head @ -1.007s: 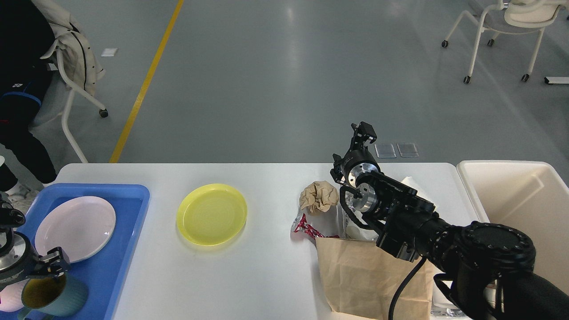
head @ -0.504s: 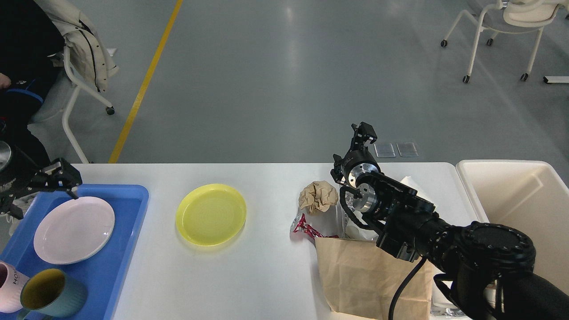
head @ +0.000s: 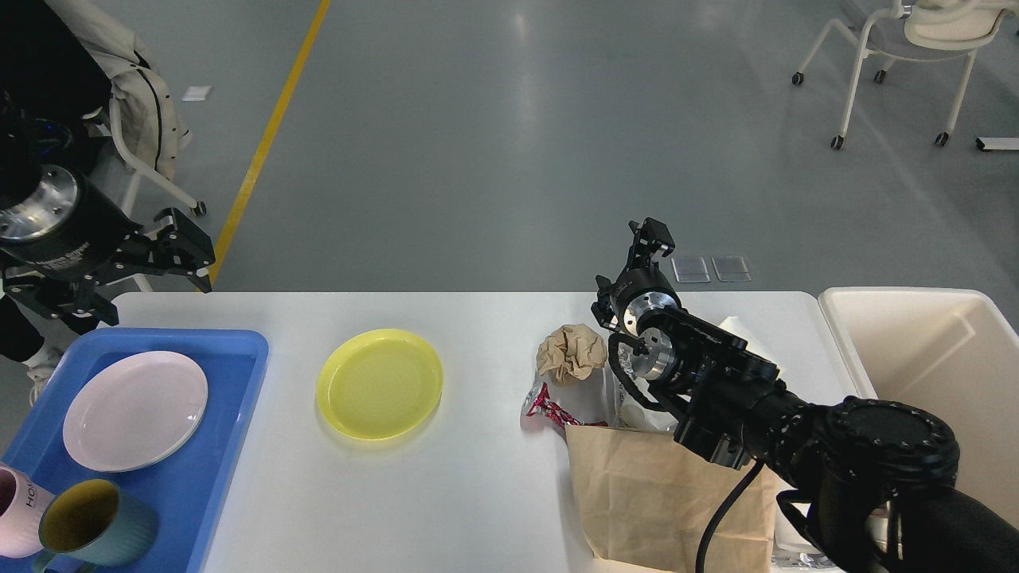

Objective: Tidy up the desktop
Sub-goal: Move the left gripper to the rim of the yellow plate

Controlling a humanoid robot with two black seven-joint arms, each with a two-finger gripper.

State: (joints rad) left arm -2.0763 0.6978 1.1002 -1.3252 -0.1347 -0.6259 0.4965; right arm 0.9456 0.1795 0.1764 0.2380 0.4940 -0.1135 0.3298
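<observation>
Head view: one frame, looking forward and down over the desktop (head: 478, 477).
Desktop: white top with rounded corners, filling the lower half of the view, grey floor beyond it.
Left gripper (head: 187, 251): raised over the far left corner of the desktop, above the blue tray (head: 231, 398); its fingers are spread apart with nothing between them.
Right gripper (head: 651, 236): held up past the far edge of the desktop; seen dark and nearly end-on, so I cannot tell how wide it stands.
Blue tray: on the left end, holding a pink plate (head: 135, 410), a teal mug (head: 95, 525) with a yellow inside, and a pink mug (head: 16, 509) at the frame edge.
Yellow plate (head: 379, 383): on the bare desktop, right of the tray, apart from it.
Rubbish: a crumpled brown paper ball (head: 570, 352), a red and silver wrapper (head: 545, 410) just beside it, and a flat brown paper bag (head: 645, 493) partly under the right arm.
Cream bin (head: 915, 342): off the right end of the desktop.
</observation>
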